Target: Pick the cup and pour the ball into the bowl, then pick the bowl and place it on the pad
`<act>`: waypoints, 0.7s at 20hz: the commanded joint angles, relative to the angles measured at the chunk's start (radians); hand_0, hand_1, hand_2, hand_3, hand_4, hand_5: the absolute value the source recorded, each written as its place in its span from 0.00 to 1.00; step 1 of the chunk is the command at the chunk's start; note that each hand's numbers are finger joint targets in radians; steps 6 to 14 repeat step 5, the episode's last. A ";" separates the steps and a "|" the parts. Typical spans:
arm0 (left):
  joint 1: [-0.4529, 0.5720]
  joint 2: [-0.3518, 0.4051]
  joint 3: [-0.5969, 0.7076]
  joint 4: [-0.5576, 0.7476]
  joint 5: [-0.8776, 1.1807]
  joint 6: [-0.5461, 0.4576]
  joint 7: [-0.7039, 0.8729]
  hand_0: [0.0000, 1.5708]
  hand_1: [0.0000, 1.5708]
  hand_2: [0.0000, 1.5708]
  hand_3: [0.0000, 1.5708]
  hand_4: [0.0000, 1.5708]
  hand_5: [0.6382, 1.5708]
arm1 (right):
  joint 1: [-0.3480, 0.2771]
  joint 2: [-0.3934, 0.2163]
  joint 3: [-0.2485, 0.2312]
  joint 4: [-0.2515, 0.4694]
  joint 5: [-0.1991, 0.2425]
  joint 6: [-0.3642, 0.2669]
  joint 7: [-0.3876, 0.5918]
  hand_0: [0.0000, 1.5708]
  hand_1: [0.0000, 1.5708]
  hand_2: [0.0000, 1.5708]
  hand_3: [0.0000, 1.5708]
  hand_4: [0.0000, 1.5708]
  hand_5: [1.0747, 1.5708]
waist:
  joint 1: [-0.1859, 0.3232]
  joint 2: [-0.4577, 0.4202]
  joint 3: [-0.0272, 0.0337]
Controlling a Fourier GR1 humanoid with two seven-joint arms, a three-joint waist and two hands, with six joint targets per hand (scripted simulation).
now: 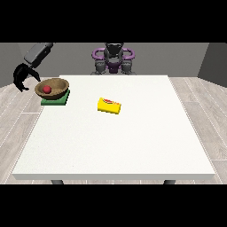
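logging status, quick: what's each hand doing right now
Hand at the view's left: beside the bowl, fingers curled, holding nothing.
Hand at the view's right: not in view.

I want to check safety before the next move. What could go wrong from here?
1. The hand at the view's left hangs beside the bowl; pulling away could bump it off the green pad.
2. The bowl overhangs the pad near the table corner; a nudge might spill the red ball.
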 commanded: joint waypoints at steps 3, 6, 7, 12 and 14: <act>0.037 -0.096 -0.095 -0.011 0.006 0.031 0.091 0.00 0.00 0.00 0.00 0.63 1.00 | -0.061 -0.011 0.028 -0.053 0.004 0.044 0.088 0.00 0.00 0.00 0.00 0.28 0.36 | -0.020 -0.234 -0.0035; 0.069 -0.117 -0.126 0.026 -0.066 0.076 0.088 0.00 0.00 0.00 0.00 0.63 1.00 | -0.091 0.059 0.057 -0.113 0.006 0.073 0.076 0.00 0.00 0.00 0.00 0.45 0.29 | -0.090 -0.331 -0.0061; 0.069 -0.117 -0.126 0.026 -0.066 0.076 0.088 0.00 0.00 0.00 0.00 0.63 1.00 | -0.091 0.059 0.057 -0.113 0.006 0.073 0.076 0.00 0.00 0.00 0.00 0.45 0.29 | -0.090 -0.331 -0.0061; 0.069 -0.117 -0.126 0.026 -0.066 0.076 0.088 0.00 0.00 0.00 0.00 0.63 1.00 | -0.091 0.059 0.057 -0.113 0.006 0.073 0.076 0.00 0.00 0.00 0.00 0.45 0.29 | -0.090 -0.331 -0.0061; 0.069 -0.117 -0.126 0.026 -0.066 0.076 0.088 0.00 0.00 0.00 0.00 0.63 1.00 | -0.091 0.059 0.057 -0.113 0.006 0.073 0.076 0.00 0.00 0.00 0.00 0.45 0.29 | -0.090 -0.331 -0.0061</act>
